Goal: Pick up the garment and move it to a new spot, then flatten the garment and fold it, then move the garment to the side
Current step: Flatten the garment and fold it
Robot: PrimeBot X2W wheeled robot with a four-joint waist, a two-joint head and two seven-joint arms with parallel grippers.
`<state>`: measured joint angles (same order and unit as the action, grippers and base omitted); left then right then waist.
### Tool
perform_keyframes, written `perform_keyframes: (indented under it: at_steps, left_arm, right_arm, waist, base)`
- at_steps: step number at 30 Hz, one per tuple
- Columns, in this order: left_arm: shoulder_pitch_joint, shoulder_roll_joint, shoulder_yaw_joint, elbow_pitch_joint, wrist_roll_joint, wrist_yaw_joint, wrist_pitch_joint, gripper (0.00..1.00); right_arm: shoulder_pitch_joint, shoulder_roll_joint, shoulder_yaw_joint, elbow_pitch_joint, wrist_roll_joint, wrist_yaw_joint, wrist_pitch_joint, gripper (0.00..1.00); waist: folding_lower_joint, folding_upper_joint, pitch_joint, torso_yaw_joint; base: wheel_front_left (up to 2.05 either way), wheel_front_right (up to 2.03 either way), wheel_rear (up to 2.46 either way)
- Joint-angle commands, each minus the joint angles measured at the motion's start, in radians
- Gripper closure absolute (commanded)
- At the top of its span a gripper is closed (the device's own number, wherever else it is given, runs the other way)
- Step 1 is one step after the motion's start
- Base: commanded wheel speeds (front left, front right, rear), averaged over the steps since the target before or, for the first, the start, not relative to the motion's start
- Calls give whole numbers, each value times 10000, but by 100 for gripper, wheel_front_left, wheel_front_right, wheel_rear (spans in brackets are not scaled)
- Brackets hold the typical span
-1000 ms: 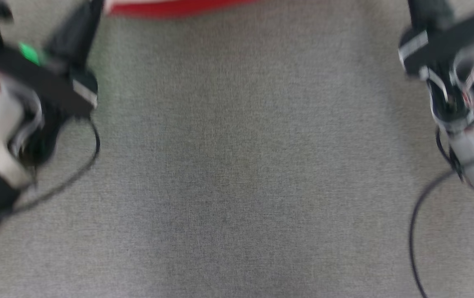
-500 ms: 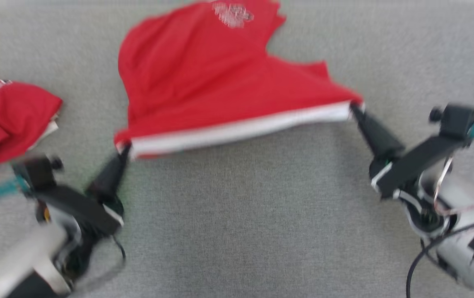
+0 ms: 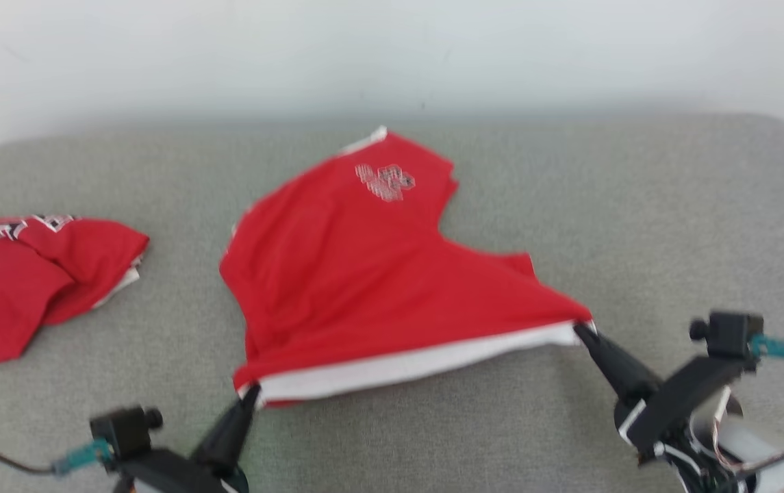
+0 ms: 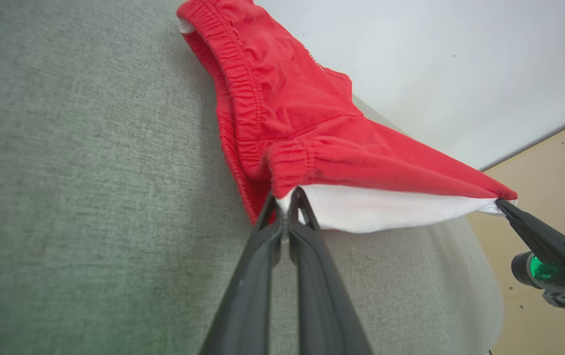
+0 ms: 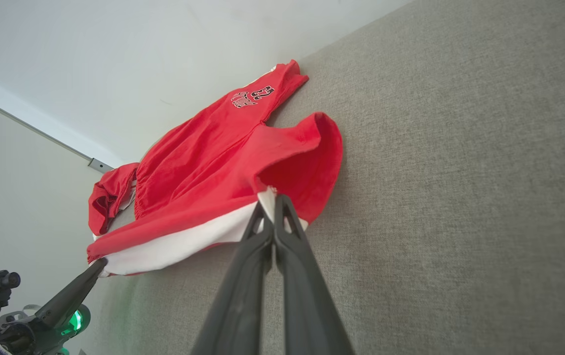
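**Grey padded surface, red garment pinched at a waistband corner and a leg-hem corner**

A grey padded surface runs back to a white wall. The red garment, which looks like shorts with a printed logo, sits mid-surface. Its leg ends point to the right and its waistband is on the left.

The left gripper is closed tight on a waistband corner, and the right gripper is closed tight on a leg-hem corner. Both wrist views show cloth nipped between the fingertips with no gap. The side edge is taut between the two grippers, with the white side panel showing. That side looks raised a little, while the rest lies on the surface. The grippers sit at the garment's near side, fingers pointing toward the wall.

A second red garment lies bunched at the left edge, well apart from both grippers.

Progress, as a judgement: the grasp is done, and this looks like the relocating or spreading-out stage. The garment is not flat yet; the right leg is rumpled and partly curled over, and the cloth is wrinkled near the left corner. Still to do are laying it fully flat, folding it, and then shifting it to the side.
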<state>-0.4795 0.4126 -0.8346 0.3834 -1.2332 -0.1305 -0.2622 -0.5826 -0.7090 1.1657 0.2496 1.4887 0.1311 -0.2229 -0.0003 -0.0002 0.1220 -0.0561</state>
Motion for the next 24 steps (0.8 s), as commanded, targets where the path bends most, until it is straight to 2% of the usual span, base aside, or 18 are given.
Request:
perform_keyframes:
  at_steps: [1,7,17,20,24]
  left_arm:
    - [394,-31,64,8,200,-1,-34,100]
    - [1480,-214,318,-177,683,-1,-34,100]
    - [2626,-160,255,-346,1173,-1,-33,100]
    - [2663,-152,374,-433,1245,-1,-24,100]
    - [2541,-303,657,-803,1351,-2,-24,100]
  right_arm:
    - [299,-126,52,-33,130,-6,-89,100]
    - [1172,-374,183,-301,386,-6,-255,100]
    - [2291,-991,390,-926,698,-6,-205,100]
    - [2280,-1102,325,-1008,579,-6,-241,100]
    - [1813,-916,-64,-774,-3,-6,-368,100]
  waist:
    - [3,2,-734,-91]
    - [3,2,-1158,-11]
    - [3,2,-1496,476]
    - [3,2,-1491,566]
    - [3,2,-1395,671]
  base:
    - [0,0,0]
    - [0,0,0]
    - [0,0,0]
    - [0,0,0]
    - [0,0,0]
